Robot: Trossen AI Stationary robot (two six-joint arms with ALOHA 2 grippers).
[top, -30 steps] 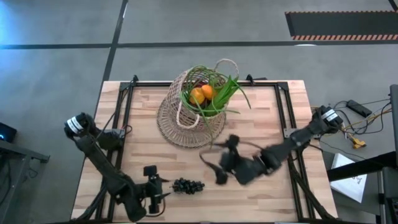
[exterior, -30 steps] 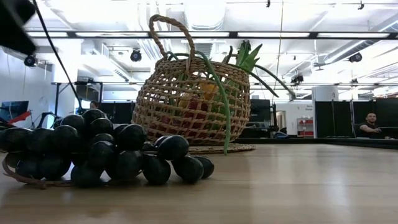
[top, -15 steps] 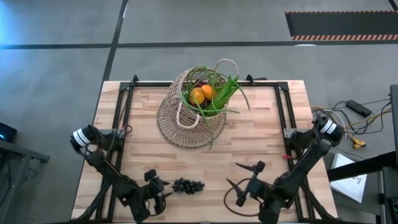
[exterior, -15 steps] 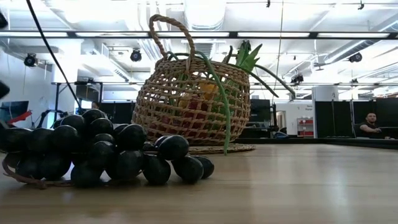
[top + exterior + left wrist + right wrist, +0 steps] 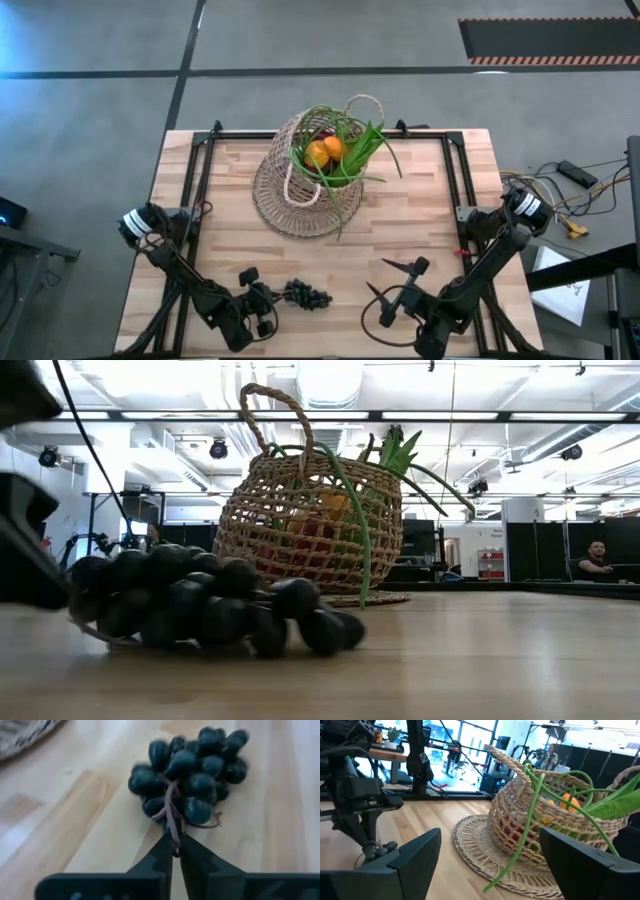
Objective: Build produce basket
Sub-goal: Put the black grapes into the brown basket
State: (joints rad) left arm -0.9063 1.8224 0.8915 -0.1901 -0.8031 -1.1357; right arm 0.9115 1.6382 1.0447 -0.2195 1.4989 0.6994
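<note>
A bunch of dark grapes (image 5: 306,295) lies on the wooden table near its front edge, also seen in the left wrist view (image 5: 192,775) and the low view (image 5: 205,610). My left gripper (image 5: 266,298) (image 5: 175,851) is shut on the bunch's stem, at its left end. The tan wicker basket (image 5: 318,165) (image 5: 555,815) stands at the far middle on its flat woven rim, holding oranges (image 5: 325,151) and long green onions (image 5: 372,150). My right gripper (image 5: 376,277) hangs open to the right of the grapes, facing the basket. My left gripper pinches the brown stem (image 5: 173,834) that sticks out of the bunch's near end, between its two fingertips. The fingers come slanting down from the table's left, lying along the stem. The grapes rest on the table.
Black frame rails (image 5: 200,190) run along the table's left and right sides. Bare wood lies between the basket and the grapes. In the low view a person (image 5: 597,560) sits far off in the room behind.
My left gripper has sunk toward the table, gone toward the grapes and shut on their stem; the bunch has shifted a little toward the table's right. My right gripper swung from the table's middle toward the near edge, sinking and turning, then kept still.
</note>
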